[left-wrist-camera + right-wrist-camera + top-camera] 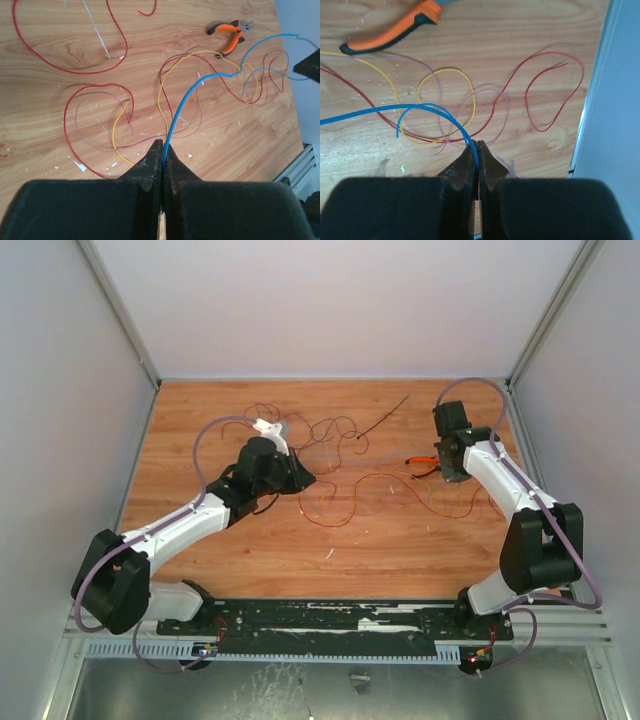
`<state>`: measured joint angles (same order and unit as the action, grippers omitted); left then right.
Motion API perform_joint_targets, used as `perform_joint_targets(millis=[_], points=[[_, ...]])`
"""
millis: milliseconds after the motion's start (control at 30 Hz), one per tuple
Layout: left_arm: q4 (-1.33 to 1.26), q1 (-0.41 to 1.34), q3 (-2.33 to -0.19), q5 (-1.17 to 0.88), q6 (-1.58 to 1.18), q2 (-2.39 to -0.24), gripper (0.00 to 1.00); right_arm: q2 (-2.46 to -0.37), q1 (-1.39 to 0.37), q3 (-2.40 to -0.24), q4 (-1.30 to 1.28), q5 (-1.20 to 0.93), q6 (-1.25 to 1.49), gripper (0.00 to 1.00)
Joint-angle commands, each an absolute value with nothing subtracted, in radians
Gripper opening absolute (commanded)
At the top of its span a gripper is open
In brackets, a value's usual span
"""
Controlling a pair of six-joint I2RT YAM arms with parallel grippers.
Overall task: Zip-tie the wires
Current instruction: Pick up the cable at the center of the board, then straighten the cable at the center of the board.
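Note:
The wires [340, 427] lie in loose red, yellow, purple and dark loops across the middle of the wooden table. My left gripper [163, 147] is shut on one blue wire [210, 75], which runs from its tips up to the right. My right gripper [478, 145] is also shut on a blue wire [410, 105] that arcs away to the left. In the top view the left gripper [305, 480] and the right gripper [447, 478] face each other across the tangle. The zip tie [384, 417], a straight black strip, lies apart at the back, untouched.
Orange-handled pliers [425, 468] lie just left of the right gripper, also seen in the left wrist view [230, 35] and the right wrist view [395, 32]. White walls close in the table at the left, back and right [620, 125]. Small white scraps [80, 166] dot the wood.

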<state>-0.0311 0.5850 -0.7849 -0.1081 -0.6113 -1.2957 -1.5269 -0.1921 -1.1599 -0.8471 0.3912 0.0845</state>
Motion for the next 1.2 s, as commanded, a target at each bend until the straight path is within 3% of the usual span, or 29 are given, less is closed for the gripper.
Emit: perform_joint_targets(millis=[0,267,433,867,1167], points=[[-0.063,0.589,-0.789,-0.095,-0.617,-1.328,0.00,-1.557,-0.188,-1.251,-0.923,0.438,0.040,0.00],[-0.111,0.590,-0.766,-0.163,-0.628,-1.373,0.00,-1.560,-0.179,-1.371,-1.122,0.455,0.002,0.00],[-0.115,0.589,-0.761,-0.197,-0.619,-1.394,0.00,-1.515,-0.180,-1.307,-1.139,0.452,-0.023,0.00],[-0.186,0.589,-0.718,-0.143,-0.661,-1.511,0.00,-1.797,-0.181,-1.293,-1.008,0.426,-0.029,0.00],[-0.183,0.585,-0.732,-0.067,-0.644,-1.600,0.00,-1.880,-0.177,-1.295,-0.949,0.448,-0.029,0.02]])
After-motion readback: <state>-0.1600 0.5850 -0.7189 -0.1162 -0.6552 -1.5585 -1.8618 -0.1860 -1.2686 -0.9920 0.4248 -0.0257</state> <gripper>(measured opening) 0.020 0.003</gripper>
